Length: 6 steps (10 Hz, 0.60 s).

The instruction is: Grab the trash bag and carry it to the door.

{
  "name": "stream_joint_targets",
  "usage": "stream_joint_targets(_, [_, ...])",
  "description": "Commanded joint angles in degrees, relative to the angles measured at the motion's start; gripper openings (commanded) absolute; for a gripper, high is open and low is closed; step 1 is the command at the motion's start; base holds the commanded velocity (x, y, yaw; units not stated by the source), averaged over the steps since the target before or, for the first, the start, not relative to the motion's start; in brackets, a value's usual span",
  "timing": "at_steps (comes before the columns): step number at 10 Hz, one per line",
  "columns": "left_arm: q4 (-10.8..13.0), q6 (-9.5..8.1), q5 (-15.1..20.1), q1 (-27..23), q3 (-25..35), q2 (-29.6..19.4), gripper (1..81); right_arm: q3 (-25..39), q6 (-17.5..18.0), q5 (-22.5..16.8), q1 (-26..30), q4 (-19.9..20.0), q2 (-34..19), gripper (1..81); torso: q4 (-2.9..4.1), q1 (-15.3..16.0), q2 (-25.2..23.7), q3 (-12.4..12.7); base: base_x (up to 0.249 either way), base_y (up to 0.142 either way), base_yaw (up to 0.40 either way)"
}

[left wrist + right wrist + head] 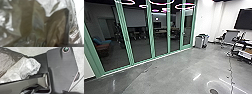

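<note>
In the head view, we observe a grey, glossy floor (171, 75) extending across the room. A row of glass panels in a green frame (151, 37) bounds the robot's left side; behind the glass we identify a seat (101, 47) in orange and blue, and a pale screen (135, 18). Luminous rings (185, 6) appear along the top of the panels. Near the far end of the frame, a grey bin (199, 42) stands on the floor, close to a white wall (209, 17). Toward the robot's right, we locate a dark wall screen (244, 20), with furniture (231, 37) below it. A thin dark line (231, 70) runs along the floor, and a dark round patch (213, 91) lies in the near area. In the left wrist view, we find the trash bag (55, 27) directly before the camera: brownish, translucent film with deep folds and bright, silvery highlights. We cannot tell whether the left gripper is apart, together or clamped on the film. In the right wrist view, we see the bag at the robot's base, its body dark and wrinkled, its clear end bunched into a crumpled mass. This end overlaps the robot's dark plate (61, 65) in our line of sight, just beside the jointed bar (25, 84); we cannot tell whether they touch. A round fitting (66, 49) is set in the plate. We likewise cannot determine the state of the right gripper.
</note>
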Motion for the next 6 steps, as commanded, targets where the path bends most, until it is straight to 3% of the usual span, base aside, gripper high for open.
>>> stream_joint_targets(1, [0.37,0.26,3.81,-3.76,-0.23,0.07,1.0,0.36,-0.23,-2.77,2.80,-0.67,0.44,81.1,0.00,0.00,0.00,0.00,0.000,0.000,-0.270])
stream_joint_targets(6, [0.37,0.26,3.81,-3.76,-0.23,-0.01,1.0,0.36,-0.67,-2.77,2.72,-0.58,0.44,81.1,-0.02,0.02,0.00,0.02,0.000,0.000,-0.172])
